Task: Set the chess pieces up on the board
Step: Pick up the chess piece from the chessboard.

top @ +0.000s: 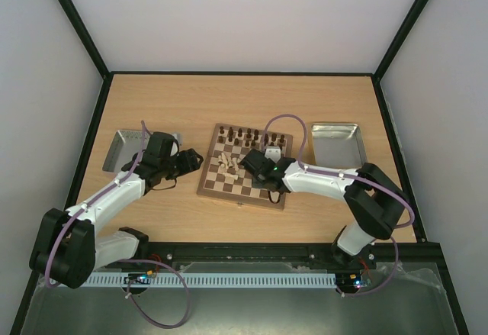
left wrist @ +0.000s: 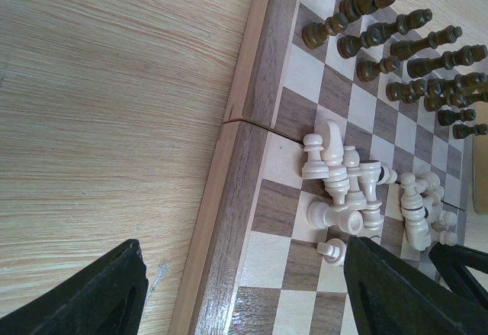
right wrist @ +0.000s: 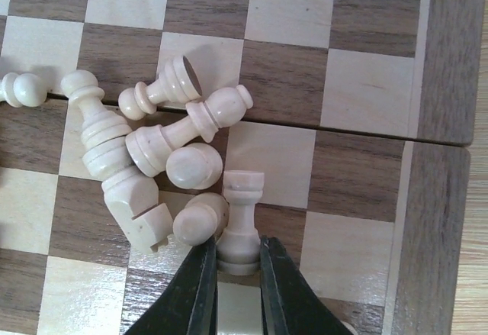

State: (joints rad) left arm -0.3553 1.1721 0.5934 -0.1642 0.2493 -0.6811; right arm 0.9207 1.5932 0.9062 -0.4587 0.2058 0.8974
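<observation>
The chessboard (top: 248, 190) lies mid-table. Dark brown pieces (top: 252, 134) stand along its far rows, also in the left wrist view (left wrist: 412, 53). Cream pieces (top: 227, 161) lie heaped on the board's middle (left wrist: 351, 190). My right gripper (right wrist: 238, 255) is shut on a cream rook (right wrist: 242, 217) at its base, beside the heap of cream pieces (right wrist: 152, 152). My left gripper (top: 187, 161) is open and empty, its jaws wide apart astride the board's left border (left wrist: 229, 198); its right finger (left wrist: 396, 297) is next to a fallen cream pawn (left wrist: 332, 250).
A grey metal tray (top: 338, 144) sits right of the board, another (top: 126, 149) to the left behind my left arm. Bare wooden table (left wrist: 99, 121) lies left of the board.
</observation>
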